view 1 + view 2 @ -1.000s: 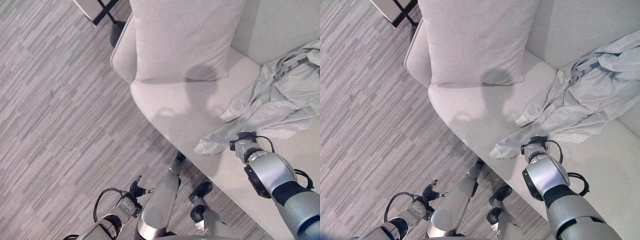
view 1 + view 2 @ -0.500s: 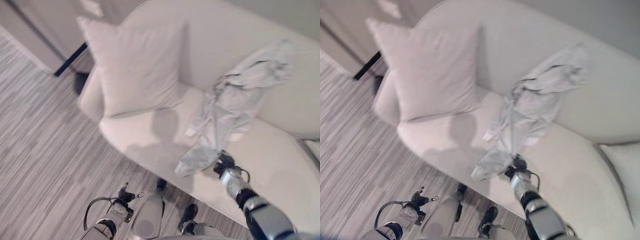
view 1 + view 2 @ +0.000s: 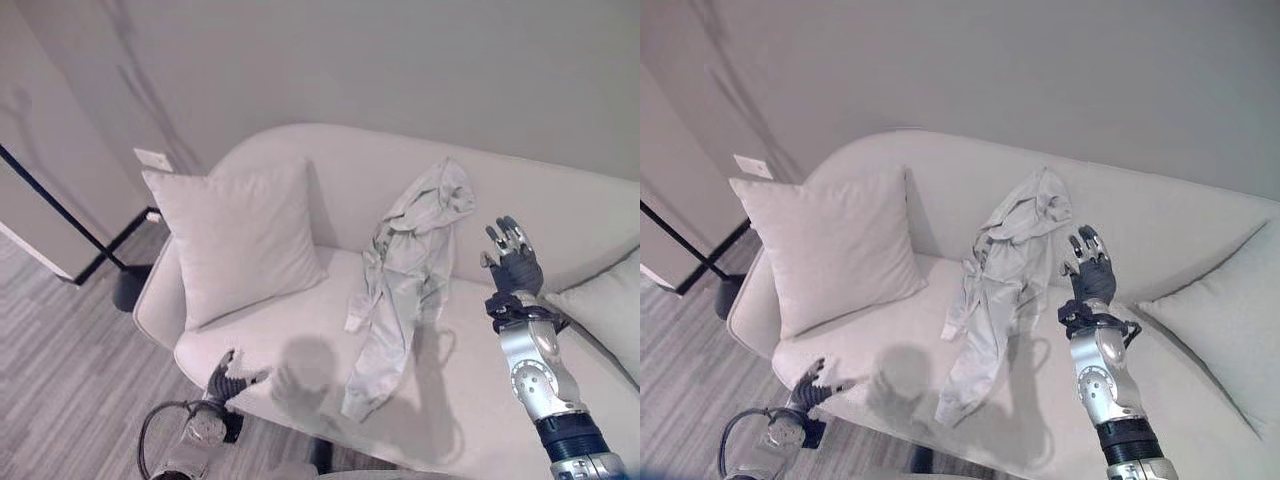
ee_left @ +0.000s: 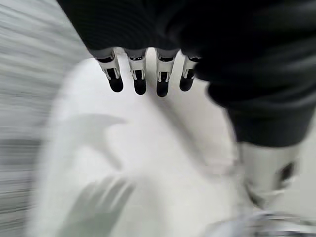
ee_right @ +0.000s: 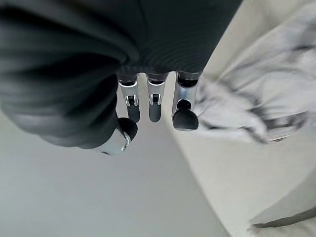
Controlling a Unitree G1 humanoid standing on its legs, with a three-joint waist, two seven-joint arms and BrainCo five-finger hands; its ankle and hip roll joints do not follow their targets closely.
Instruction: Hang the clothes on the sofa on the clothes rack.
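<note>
— Looking for the garment: where does it lie?

— A pale grey shirt (image 3: 405, 270) is draped on the sofa (image 3: 300, 345). Its upper part lies against the backrest, and the rest trails down across the seat toward the near edge.

— And the right hand?

— The right hand (image 3: 514, 262) is raised in front of the backrest, just to the right of the shirt and apart from it. Its fingers (image 5: 154, 106) are partly curled, holding nothing.

— The left one?

— The left hand (image 3: 224, 373) sits low at the near left, by the front edge of the seat. Its fingers (image 4: 139, 79) are extended and relaxed, also empty.

— Anything else on the sofa?

— A square cushion (image 3: 235, 240) leans against the left end, well apart from the shirt, and another cushion (image 3: 1230, 330) rests at the right end. A black stand (image 3: 90, 245) is on the floor to the far left.
</note>
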